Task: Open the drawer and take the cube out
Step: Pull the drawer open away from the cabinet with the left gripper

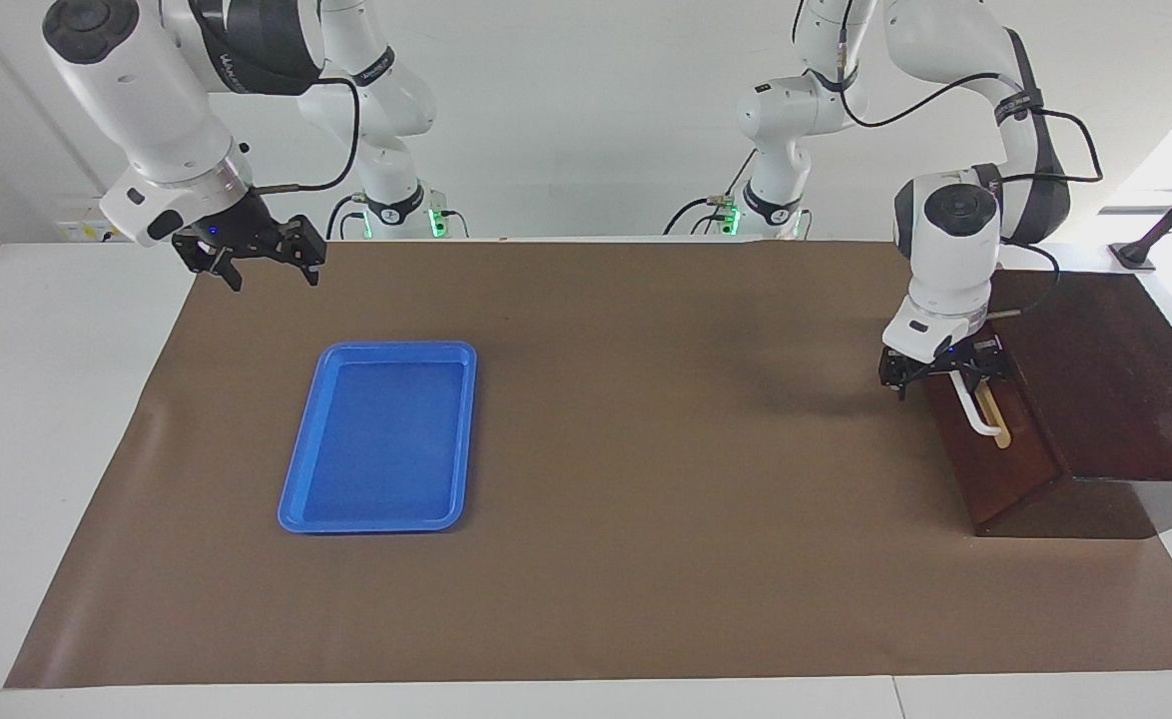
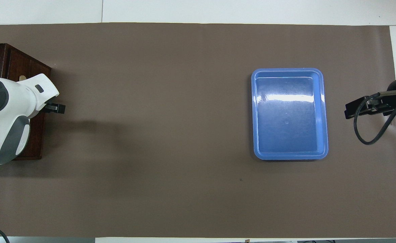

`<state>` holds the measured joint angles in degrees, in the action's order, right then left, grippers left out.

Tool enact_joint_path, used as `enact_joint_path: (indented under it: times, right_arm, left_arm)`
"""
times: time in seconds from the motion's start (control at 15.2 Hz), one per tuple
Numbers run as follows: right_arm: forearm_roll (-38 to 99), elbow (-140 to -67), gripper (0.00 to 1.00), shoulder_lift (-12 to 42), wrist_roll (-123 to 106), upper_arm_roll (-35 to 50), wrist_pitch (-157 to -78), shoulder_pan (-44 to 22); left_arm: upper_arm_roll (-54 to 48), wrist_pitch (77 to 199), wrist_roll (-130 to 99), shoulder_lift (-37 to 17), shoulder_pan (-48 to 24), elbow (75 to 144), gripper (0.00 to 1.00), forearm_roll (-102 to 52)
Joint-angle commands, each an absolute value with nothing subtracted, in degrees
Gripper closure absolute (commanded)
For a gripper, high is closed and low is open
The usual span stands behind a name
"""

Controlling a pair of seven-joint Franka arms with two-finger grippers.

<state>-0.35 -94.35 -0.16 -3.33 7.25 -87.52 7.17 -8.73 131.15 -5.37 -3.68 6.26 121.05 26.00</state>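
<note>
The dark reddish-brown drawer (image 1: 1005, 459) sits in its matching box (image 1: 1105, 379) at the left arm's end of the table. Its white bar handle (image 1: 980, 409) faces the blue tray. None of the pale interior shows. My left gripper (image 1: 945, 374) is down at the end of the handle that is nearer to the robots. In the overhead view the left gripper (image 2: 54, 108) pokes out from under the arm, in front of the drawer (image 2: 19, 67). My right gripper (image 1: 272, 272) waits open and empty, raised over the mat's edge at the right arm's end. The yellow cube is hidden.
A blue plastic tray (image 1: 311, 439) lies empty on the brown mat (image 1: 646, 449) toward the right arm's end; it also shows in the overhead view (image 2: 324, 111). The right gripper (image 2: 356, 109) hangs beside it there.
</note>
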Motion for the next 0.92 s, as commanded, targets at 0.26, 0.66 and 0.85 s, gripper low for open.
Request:
enact_joint_path:
  times: [0.26, 0.66, 0.85]
  right_arm:
    - [0.6, -95.4, 0.00, -1.2, -3.1, 7.7, -86.8, 7.9]
    - [0.7, -95.4, 0.00, -1.2, -3.1, 7.7, -86.8, 8.0]
    - [0.7, -95.4, 0.00, -1.3, -3.0, 7.7, -86.8, 8.0]
  left_arm:
    - [-8.8, 133.6, -6.2, -3.8, 6.0, 123.4, 0.00, 29.8]
    - [-9.5, 136.9, -26.3, -5.7, -1.0, 123.1, 0.00, 28.0]
    - [-9.3, 134.7, -33.0, -6.0, -7.7, 122.9, 0.00, 25.4]
